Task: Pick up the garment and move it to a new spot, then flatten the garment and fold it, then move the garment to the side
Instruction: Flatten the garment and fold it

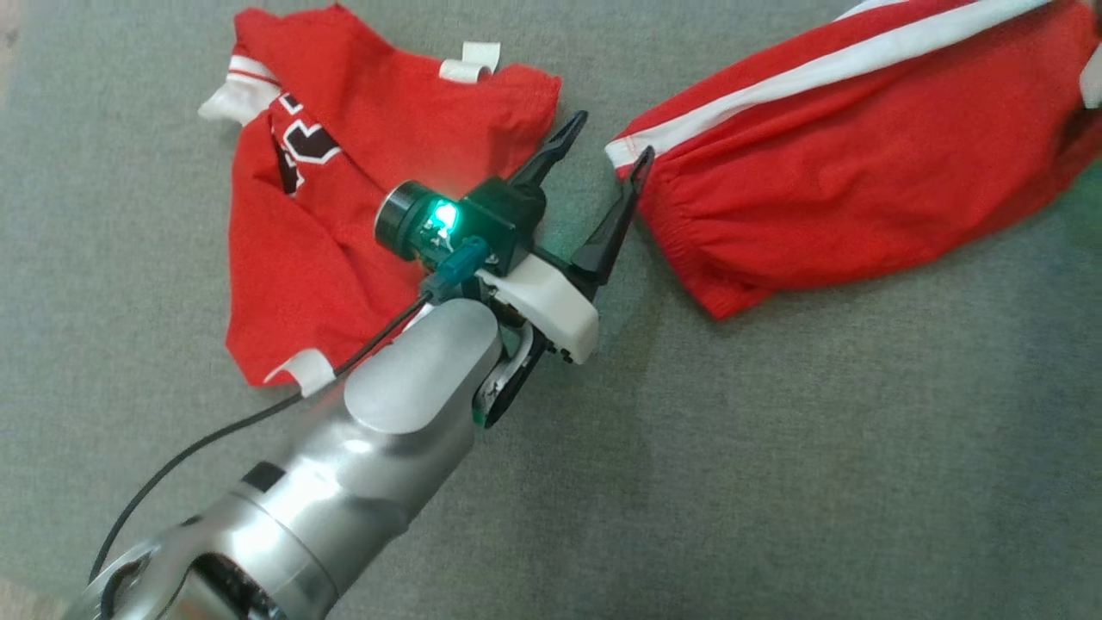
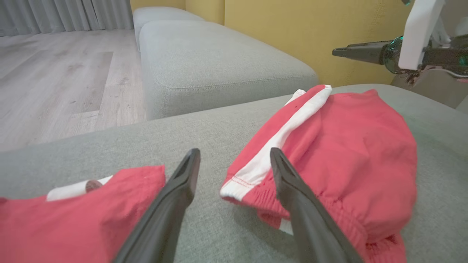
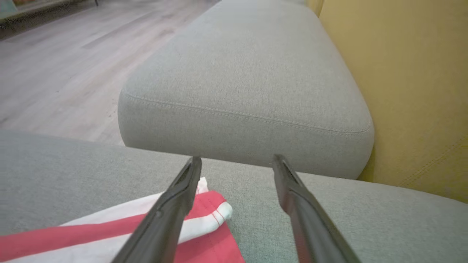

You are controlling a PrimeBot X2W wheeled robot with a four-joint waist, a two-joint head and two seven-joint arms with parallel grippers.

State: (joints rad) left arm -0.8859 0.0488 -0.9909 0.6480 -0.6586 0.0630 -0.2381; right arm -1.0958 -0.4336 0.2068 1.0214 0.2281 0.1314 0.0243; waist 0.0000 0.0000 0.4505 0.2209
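Red cloth x2 on the grey cushion [image 1: 775, 448]: jersey [image 1: 327, 215] with a printed front on the left, shorts [image 1: 861, 172] with a white side stripe on the right. There's a strip of bare cushion between them, so they're not touching. Both lie rumpled, neither lifted. Left gripper [image 1: 607, 145] sits low over that gap, jaws open and empty, angled toward the shorts. The finger nearer the shorts is at the elastic hem, touching or just above, can't tell which. My read: the shorts are the garment, and the arm is lined up so that closing pinches that gathered edge, since a thick hem gives more bite than flat fabric. It could equally be the jersey; the task line doesn't say. Right gripper [image 3: 237, 164] hovers near the cushion's edge, jaws open, nothing held, with a red-and-white striped corner under one finger, probably the shorts' other end. If so, the arms bracket the piece end to end, which suits a two-point lift that avoids bunching. This looks like the very start: pick-up not yet done, flatten and fold to come. Risk: the hem is soft and low, so a shallow close may catch only one layer or snag the cushion cover.
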